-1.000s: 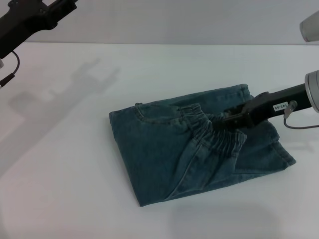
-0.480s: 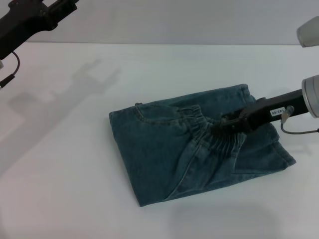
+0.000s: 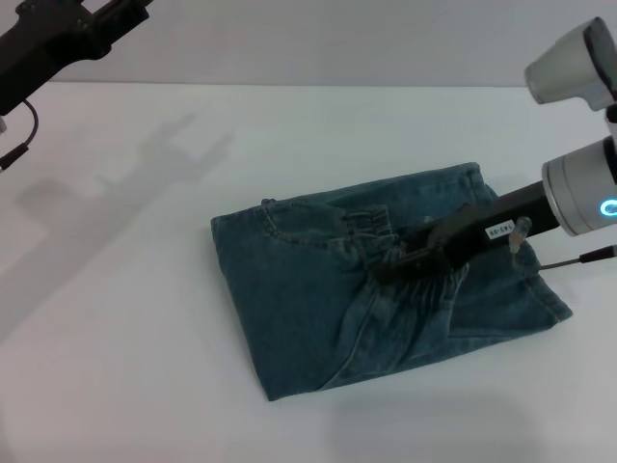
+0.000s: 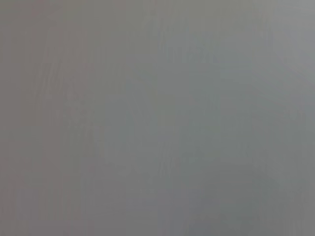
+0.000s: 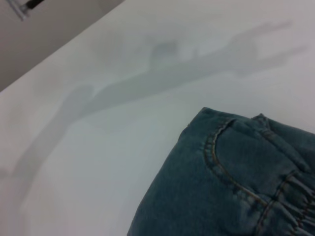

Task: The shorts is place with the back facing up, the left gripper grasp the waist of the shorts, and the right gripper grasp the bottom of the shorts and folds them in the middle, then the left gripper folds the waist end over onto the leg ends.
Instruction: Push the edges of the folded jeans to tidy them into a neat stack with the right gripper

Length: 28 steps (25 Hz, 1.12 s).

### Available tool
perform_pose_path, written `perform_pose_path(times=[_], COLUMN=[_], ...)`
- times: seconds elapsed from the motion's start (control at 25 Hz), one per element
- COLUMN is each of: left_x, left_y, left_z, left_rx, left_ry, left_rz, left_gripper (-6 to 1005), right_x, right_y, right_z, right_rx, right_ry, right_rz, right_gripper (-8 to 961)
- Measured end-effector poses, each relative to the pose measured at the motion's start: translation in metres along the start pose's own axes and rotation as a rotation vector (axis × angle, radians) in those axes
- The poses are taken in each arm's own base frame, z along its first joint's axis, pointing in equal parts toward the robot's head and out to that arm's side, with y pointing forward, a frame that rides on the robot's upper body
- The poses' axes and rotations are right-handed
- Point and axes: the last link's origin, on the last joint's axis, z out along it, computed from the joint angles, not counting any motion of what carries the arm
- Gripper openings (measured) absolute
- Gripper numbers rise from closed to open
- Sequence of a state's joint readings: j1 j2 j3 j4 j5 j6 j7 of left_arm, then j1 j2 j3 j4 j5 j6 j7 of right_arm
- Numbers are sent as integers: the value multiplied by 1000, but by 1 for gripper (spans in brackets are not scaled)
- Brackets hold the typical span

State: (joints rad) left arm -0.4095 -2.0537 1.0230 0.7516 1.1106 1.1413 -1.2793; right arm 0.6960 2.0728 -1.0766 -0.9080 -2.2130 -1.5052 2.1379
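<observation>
I have the shorts [image 3: 386, 289] folded at table centre, the right gripper [image 3: 390, 265] reaching in from three o'clock onto the waist [image 3: 410, 275], grip unreadable, left gripper [image 3: 82, 29] parked at ten; next I'd guess closing the right gripper on the waist.

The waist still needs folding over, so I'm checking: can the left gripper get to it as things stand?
Probably not directly. The left gripper is raised far off at the table's back corner, while the right gripper lies across the waist of the shorts.
</observation>
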Motion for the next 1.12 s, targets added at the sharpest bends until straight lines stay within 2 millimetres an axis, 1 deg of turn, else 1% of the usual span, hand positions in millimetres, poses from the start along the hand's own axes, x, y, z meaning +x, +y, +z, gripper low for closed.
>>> perform_pose_path(times=[0.32, 0.48, 0.76, 0.96, 1.08, 1.12], left_x=[-1, 0, 0, 0, -1, -1], left_y=[-1, -2, -3, -3, -3, -3], left_z=[-2, -2, -3, -3, -3, -3], left_rx=[9, 12, 15, 17, 17, 17], left_ry=[0, 0, 2, 1, 0, 0], left_rz=[4, 4, 4, 5, 5, 5], left_gripper=[755, 755, 755, 755, 755, 755], right_x=[-1, -1, 3, 5, 5, 4], right_y=[-1, 1, -2, -3, -3, -3], right_z=[-1, 0, -2, -2, -2, -2], right_rx=[3, -1, 14, 28, 28, 29], right_ry=[-2, 21, 37, 54, 55, 54], right_rz=[3, -10, -15, -28, -33, -35], right_gripper=[613, 597, 569, 355, 126, 108])
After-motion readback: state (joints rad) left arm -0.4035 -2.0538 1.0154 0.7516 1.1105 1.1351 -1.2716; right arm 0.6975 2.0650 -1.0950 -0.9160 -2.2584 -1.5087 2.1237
